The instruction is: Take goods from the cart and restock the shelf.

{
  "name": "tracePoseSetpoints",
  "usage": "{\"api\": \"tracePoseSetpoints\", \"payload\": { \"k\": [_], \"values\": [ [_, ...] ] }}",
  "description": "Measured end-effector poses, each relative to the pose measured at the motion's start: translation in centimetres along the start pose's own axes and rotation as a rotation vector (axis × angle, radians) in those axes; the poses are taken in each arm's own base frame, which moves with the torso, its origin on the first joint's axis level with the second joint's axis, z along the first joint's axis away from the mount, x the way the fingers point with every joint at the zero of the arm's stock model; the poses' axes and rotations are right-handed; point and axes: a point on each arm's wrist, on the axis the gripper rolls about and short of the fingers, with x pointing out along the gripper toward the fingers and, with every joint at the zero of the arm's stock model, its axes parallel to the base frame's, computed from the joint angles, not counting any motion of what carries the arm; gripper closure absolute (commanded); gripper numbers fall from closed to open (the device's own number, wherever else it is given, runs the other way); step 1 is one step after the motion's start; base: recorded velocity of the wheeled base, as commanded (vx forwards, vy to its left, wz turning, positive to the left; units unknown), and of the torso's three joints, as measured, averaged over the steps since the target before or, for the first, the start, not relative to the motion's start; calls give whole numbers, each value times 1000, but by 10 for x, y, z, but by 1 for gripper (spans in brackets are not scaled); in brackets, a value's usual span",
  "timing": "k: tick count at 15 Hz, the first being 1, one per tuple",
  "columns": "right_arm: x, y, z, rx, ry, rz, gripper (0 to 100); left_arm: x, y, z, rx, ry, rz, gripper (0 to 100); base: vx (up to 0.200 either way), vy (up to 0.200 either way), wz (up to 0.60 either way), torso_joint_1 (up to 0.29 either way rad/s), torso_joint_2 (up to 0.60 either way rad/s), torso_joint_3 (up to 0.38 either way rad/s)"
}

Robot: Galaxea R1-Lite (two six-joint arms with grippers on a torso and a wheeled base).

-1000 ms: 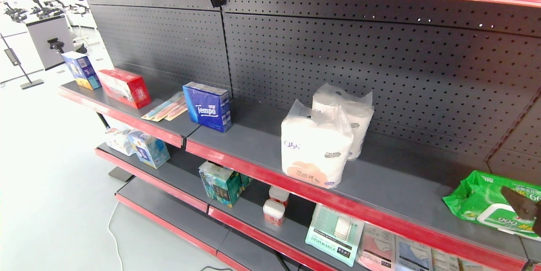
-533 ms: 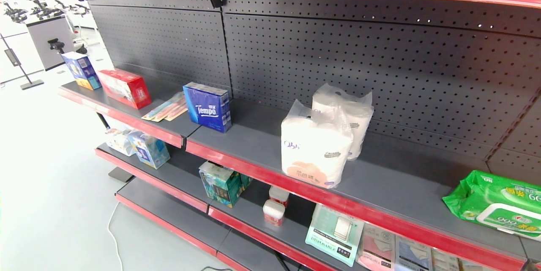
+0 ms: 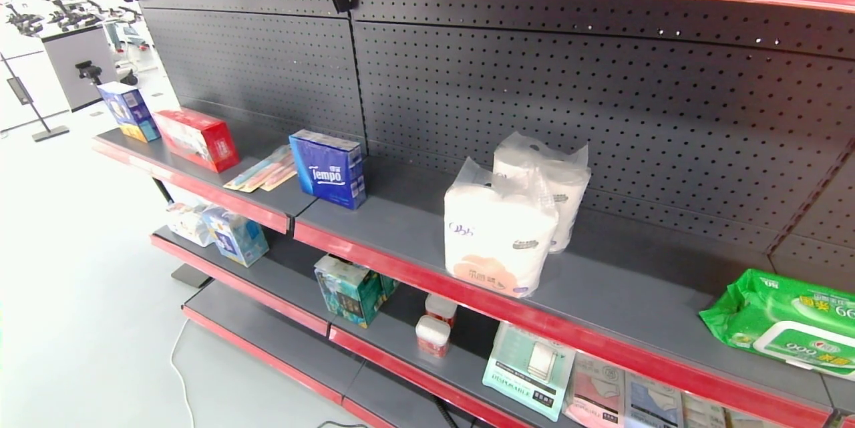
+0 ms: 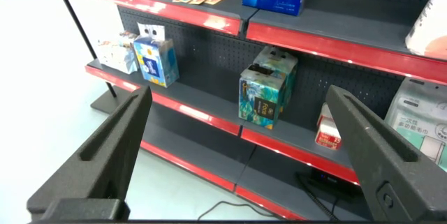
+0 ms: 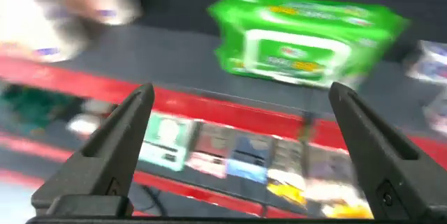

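Observation:
A green pack of wet wipes (image 3: 785,320) lies on the middle shelf (image 3: 601,288) at the right end; the right wrist view shows the green pack (image 5: 307,37) beyond my right gripper (image 5: 241,158), which is open, holds nothing and hangs in front of the shelf's red edge. Two white toilet-paper packs (image 3: 507,224) stand mid-shelf. My left gripper (image 4: 244,161) is open and holds nothing, hanging low before the lower shelves near a teal box (image 4: 267,86).
On the middle shelf stand a blue tissue pack (image 3: 328,167), a red box (image 3: 197,137), toothbrushes (image 3: 262,169) and a blue box (image 3: 127,109). Lower shelves carry small packs and jars (image 3: 434,324). White floor with a cable (image 3: 179,368) lies left.
My right gripper's dark fingertip, over the green pack at the right edge of the head view a second ago, has drawn back out of that view. The goods have not moved.

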Motion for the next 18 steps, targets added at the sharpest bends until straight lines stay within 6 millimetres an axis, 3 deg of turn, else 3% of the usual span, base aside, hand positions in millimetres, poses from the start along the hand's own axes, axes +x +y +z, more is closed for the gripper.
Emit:
{"api": "tracePoseSetpoints", "payload": {
  "k": [8, 18],
  "values": [
    [1, 0, -7, 7, 17, 13, 0, 0, 0, 0, 6, 0, -3, 0, 0, 0, 0, 0, 0, 0],
    [1, 0, -7, 10, 19, 13, 0, 0, 0, 0, 6, -1, -2, 0, 0, 0, -600, 3, 1, 2]
  ]
}}
